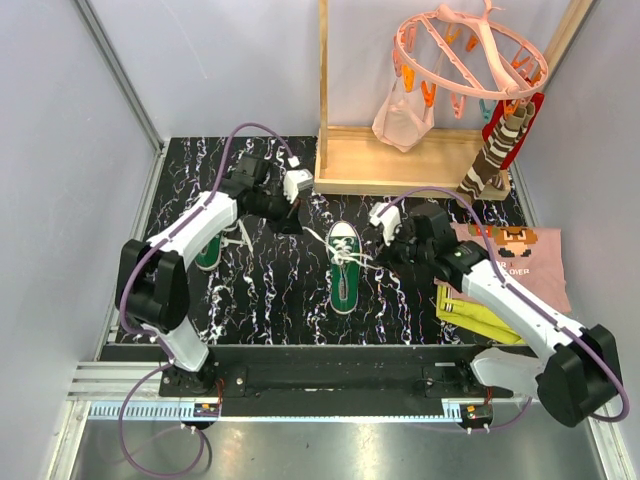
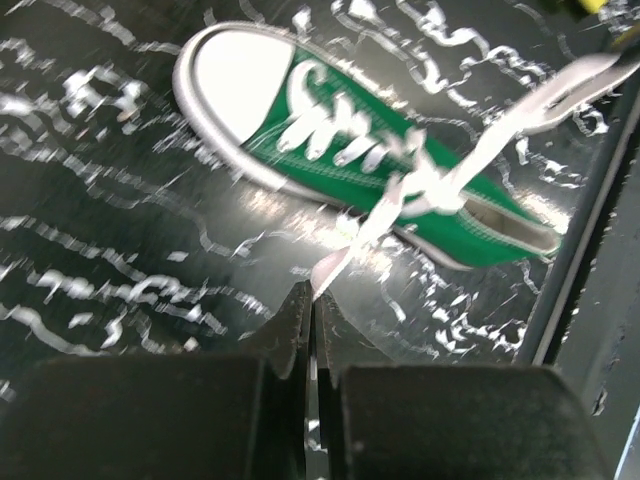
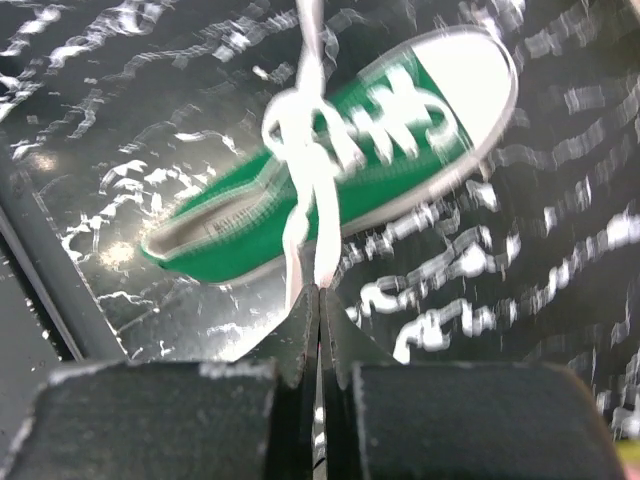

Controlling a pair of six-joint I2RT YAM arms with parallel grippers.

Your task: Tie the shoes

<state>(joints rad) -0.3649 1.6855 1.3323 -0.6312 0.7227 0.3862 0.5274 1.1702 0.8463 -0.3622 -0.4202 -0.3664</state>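
One green sneaker (image 1: 345, 268) lies on the black marbled mat, toe to the far side. Its white laces (image 1: 350, 258) are crossed in a knot over the tongue. My left gripper (image 1: 297, 220) is up-left of it, shut on one lace strand (image 2: 345, 255) that runs taut from the knot to its tips (image 2: 312, 292). My right gripper (image 1: 386, 254) is just right of the shoe, shut on the other lace strand (image 3: 322, 235) at its tips (image 3: 320, 292). The shoe fills both wrist views (image 2: 370, 160) (image 3: 330, 160). The second green sneaker (image 1: 209, 251) lies at the left, partly hidden under my left arm.
A wooden rack (image 1: 400, 170) stands at the back, with a pink clip hanger (image 1: 470, 50), a pink cloth (image 1: 403, 118) and striped socks (image 1: 497, 150). A pink printed T-shirt (image 1: 520, 260) and a yellow cloth (image 1: 478, 315) lie at the right. Grey walls close both sides.
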